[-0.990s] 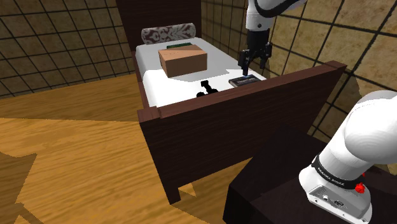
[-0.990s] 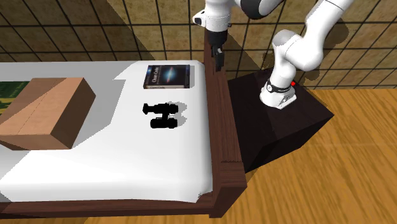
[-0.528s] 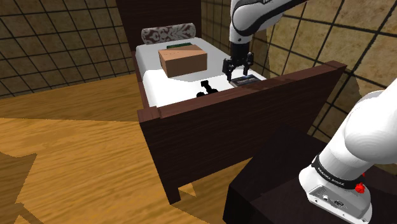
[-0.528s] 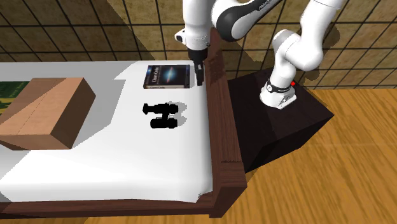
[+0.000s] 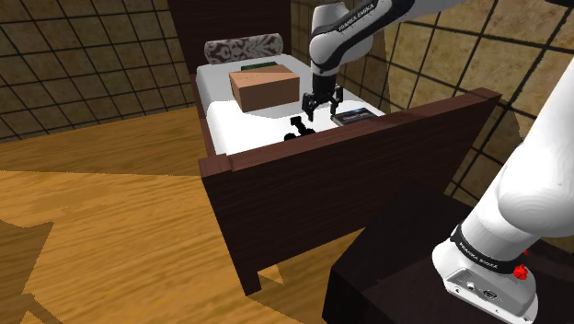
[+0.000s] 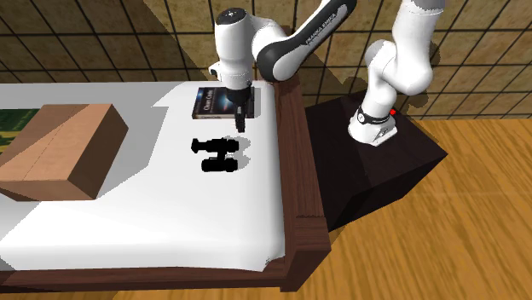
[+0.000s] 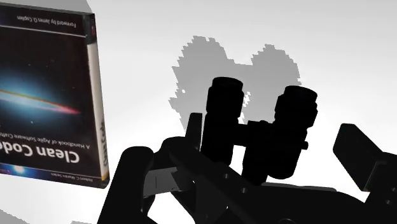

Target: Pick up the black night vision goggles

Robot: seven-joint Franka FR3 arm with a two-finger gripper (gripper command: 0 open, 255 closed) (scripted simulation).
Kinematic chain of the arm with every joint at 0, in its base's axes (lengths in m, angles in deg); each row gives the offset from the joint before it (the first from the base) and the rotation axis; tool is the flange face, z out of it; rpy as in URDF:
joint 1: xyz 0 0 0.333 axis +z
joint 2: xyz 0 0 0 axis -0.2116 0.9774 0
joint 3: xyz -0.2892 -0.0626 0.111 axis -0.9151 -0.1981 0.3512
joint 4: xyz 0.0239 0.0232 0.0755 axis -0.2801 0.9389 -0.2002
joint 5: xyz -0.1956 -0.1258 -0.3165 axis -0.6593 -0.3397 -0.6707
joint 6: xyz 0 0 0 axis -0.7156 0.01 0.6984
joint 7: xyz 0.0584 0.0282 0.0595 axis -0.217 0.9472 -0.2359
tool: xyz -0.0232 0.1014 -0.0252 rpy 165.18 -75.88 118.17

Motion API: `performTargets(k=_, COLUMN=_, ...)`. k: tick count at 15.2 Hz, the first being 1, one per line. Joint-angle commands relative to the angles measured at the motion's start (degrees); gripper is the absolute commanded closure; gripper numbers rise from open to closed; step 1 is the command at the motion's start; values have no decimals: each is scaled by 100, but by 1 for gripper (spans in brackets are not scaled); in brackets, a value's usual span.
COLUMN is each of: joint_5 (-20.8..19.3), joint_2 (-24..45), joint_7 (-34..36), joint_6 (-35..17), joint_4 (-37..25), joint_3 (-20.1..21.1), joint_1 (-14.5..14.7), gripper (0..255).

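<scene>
Fingers [image 7: 129,184] of gripper [image 6: 243,119] apart, clasping nothing | black goggles [image 6: 220,154] on white bed [image 6: 170,213], near book [image 6: 223,102] | footboard [image 5: 350,175] partly hides goggles in shoulder view | brown box [image 6: 60,149] shut, contents unseen

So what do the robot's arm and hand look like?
The arm is chunky white tubes with dark joints, white lettering on one link and a small red dot near its base. The hand is all black, with two fingers.

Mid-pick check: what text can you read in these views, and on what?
"Clean Code": cover of the book.
"Foreword by James O. Coplien": same cover.
"A Handbook of Agile Software", running off the edge: same cover.
"FRANKA EMIKA": the arm.
Book's spine print: too small to read.
</scene>
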Motion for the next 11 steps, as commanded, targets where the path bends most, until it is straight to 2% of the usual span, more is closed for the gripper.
performTargets(k=1, joint_5=71, joint_2=421, joint_7=-2, joint_6=-174, joint_4=-308, joint_3=-8, joint_1=-20, gripper=0)
performTargets(k=8, joint_5=317, joint_2=1932, joint_7=15, joint_6=-457, joint_4=-1735, joint_3=15, joint_1=-122, gripper=0)
performTargets(k=11, joint_5=344, joint_2=2137, joint_7=14, joint_6=-585, joint_4=-1828, joint_3=27, joint_1=-139, gripper=0)
